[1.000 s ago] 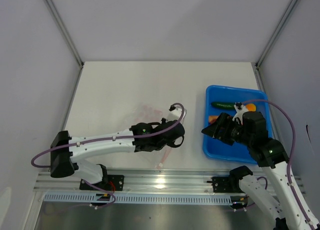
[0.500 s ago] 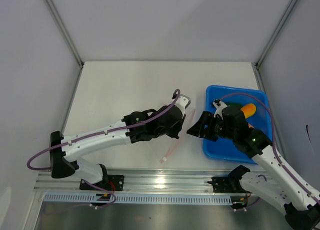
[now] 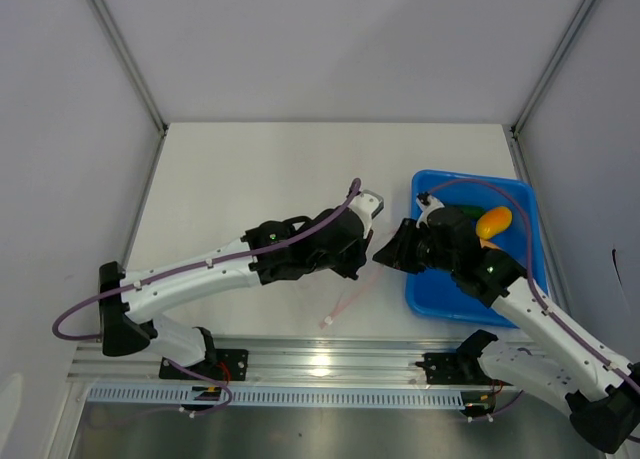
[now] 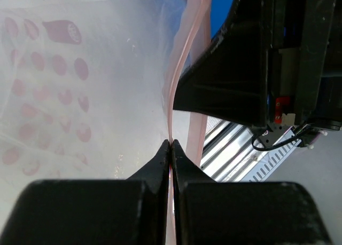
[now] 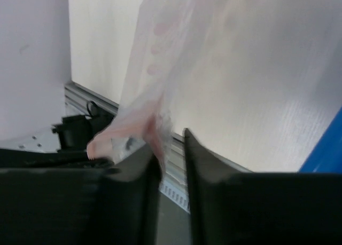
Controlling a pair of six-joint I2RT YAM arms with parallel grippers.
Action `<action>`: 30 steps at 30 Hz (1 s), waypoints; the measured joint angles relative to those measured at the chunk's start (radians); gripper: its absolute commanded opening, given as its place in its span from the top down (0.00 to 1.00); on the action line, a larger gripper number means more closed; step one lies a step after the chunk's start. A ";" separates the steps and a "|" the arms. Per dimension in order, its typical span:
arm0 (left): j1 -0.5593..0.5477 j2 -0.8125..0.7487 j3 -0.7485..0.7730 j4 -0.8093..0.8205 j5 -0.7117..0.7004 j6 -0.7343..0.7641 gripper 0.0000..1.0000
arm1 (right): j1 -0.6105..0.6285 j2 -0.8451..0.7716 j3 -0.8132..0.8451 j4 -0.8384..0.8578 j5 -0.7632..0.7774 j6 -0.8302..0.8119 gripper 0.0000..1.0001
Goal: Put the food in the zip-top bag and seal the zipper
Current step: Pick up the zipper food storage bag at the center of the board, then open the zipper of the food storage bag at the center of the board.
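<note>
My left gripper pinched tight on the pink zipper of the dotted bag, my right gripper at the bag, I cannot tell if it grips

Clear, pink-dotted zip-top bag, pink zipper along its edge; yellow-orange piece, seemingly inside blue tray
</note>
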 measured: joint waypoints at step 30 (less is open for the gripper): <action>-0.001 -0.072 -0.093 0.017 -0.038 0.010 0.79 | 0.032 -0.025 0.016 0.031 0.000 0.167 1.00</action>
